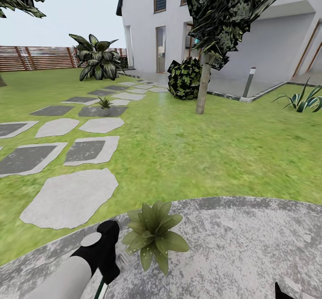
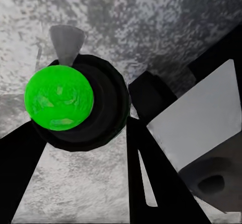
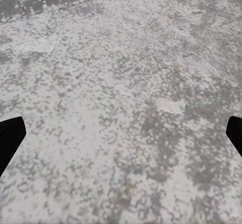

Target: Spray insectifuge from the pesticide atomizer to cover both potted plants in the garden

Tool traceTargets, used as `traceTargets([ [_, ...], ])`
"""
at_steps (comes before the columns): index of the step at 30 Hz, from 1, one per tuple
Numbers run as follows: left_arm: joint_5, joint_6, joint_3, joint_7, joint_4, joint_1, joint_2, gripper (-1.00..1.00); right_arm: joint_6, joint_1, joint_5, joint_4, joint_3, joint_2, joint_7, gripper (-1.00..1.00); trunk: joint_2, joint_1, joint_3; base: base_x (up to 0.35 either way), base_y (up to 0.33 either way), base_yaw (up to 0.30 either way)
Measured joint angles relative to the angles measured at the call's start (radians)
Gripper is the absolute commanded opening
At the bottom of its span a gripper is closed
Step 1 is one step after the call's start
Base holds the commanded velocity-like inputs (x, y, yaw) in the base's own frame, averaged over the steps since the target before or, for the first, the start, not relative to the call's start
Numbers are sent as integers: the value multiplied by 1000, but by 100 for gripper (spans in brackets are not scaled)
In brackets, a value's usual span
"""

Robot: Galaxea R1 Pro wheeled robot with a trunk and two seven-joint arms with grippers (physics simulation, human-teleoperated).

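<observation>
1. Grasping the pesticide atomizer point(image 2: 59, 97) in the left jaws: clenched on the dark body, with a black finger point(image 2: 17, 168) on either side, the green mark facing the wrist camera and the pale spray head point(image 2: 65, 40) reaching out beyond the jaws over the grey patio point(image 2: 151, 22).
2. Hanging the left arm point(image 1: 67, 276) low over the paving, with the near potted plant point(image 1: 152, 236) just beside the jaws, ahead of them and toward the robot's right. Leaf tips lying very close to the wrist; whether touching, impossible to tell.
3. Judged step in hand: aiming for the first spray. Turning the wrist so that the spray head faces the rosette rather than the paving below the jaws; easing the jaws back a little from the leaves, so that the mist is likely spreading over the whole plant and not striking one side only.
4. Sweeping across the rosette while spraying, as full cover probably needs more than one angle; holding the grip firm on the body, since a round bottle may be twisting between the jaws.
5. Leaving the far potted plant point(image 1: 105, 103) for later: well ahead of the jaws, among the stepping slabs point(image 1: 71, 198) on the lawn point(image 1: 201, 155), and likely calling for a drive.
6. Right jaws released, spread wide, with bare patio between them; nothing held.
</observation>
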Motion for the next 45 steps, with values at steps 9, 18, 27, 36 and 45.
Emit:
traceTargets([
  [9,6,2,0,2,1,11,26,-100,0,0,0,0,0,0,0,100,0,0,0,0,0,0],
  [18,4,2,-1,3,2,11,-39,-100,0,0,0,0,0,0,0,100,0,0,0,0,0,0],
  [27,2,-38,3,4,-4,67,18,-100,0,1,0,0,0,0,0,100,0,0,0,0,0,0],
  [36,3,-52,23,-2,-19,37,23,-100,0,0,0,1,0,0,0,100,0,0,0,0,0,0],
  [45,-9,-55,20,-36,-94,-44,15,-100,0,1,0,2,0,0,0,100,0,0,0,0,0,0],
])
